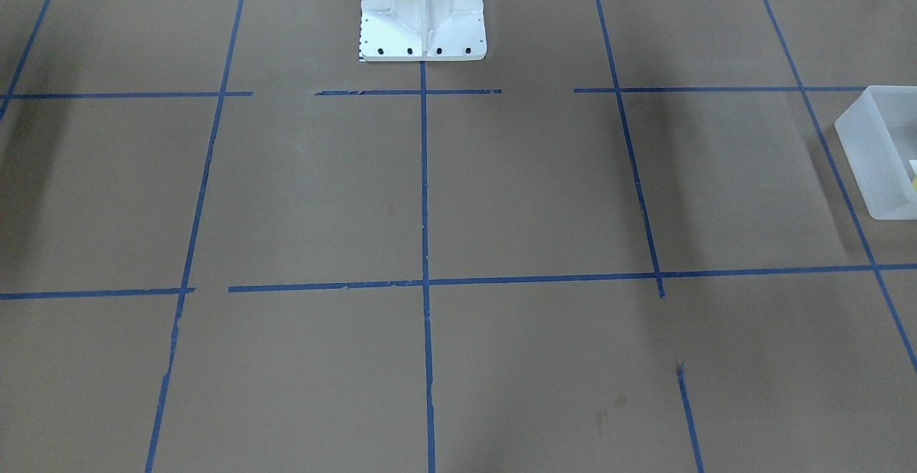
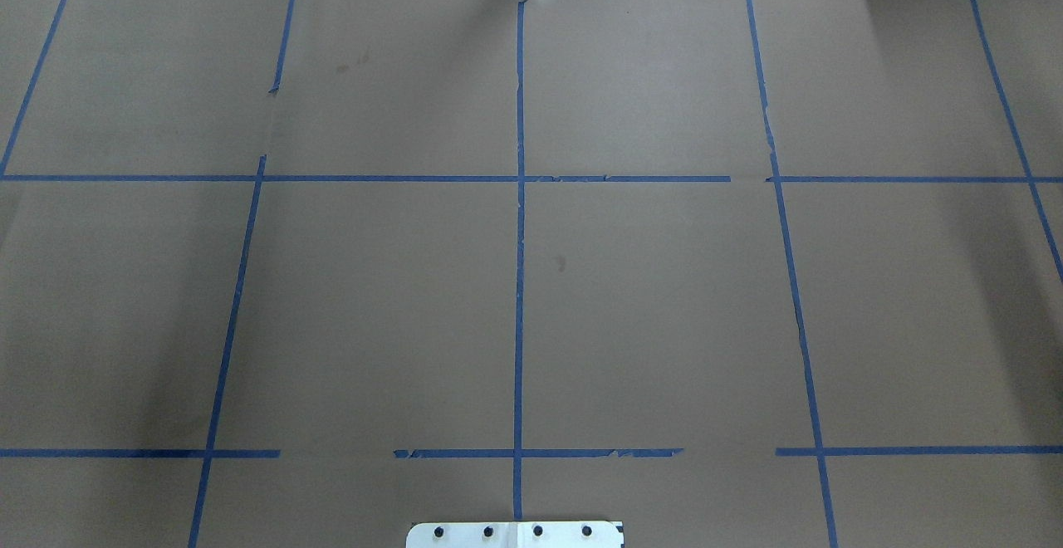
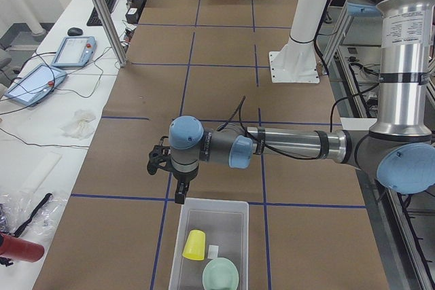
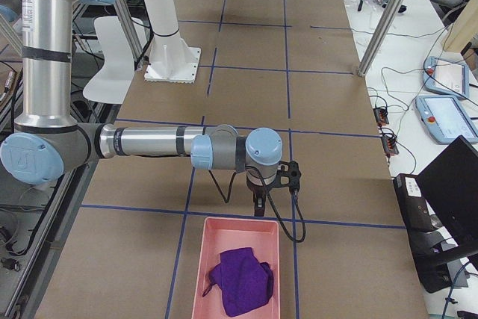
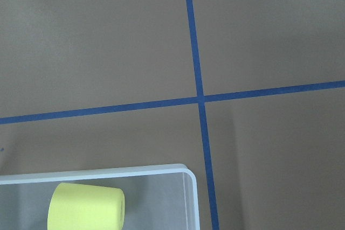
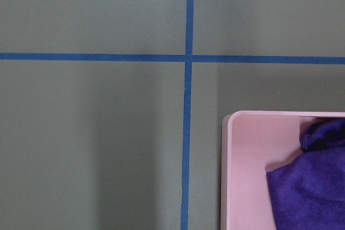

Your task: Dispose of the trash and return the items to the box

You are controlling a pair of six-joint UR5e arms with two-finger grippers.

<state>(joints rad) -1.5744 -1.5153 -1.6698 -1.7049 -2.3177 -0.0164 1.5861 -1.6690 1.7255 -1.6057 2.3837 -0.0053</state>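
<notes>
Jaws on both grippers can't be judged: left gripper (image 3: 180, 197) hangs just beside the box (image 3: 214, 202), right gripper (image 4: 259, 201) just beside the pink bin (image 4: 224, 222). Your one cup (image 3: 194, 244) and one bowl (image 3: 220, 276) sit in the one box already. Both look light, stiff, slick plastic; you'd pinch a rim wall. One purple cloth (image 4: 243, 280) lies in the one pink bin.

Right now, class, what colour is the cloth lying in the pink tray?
The cloth is deep purple. It shows best in the exterior right view.
</notes>
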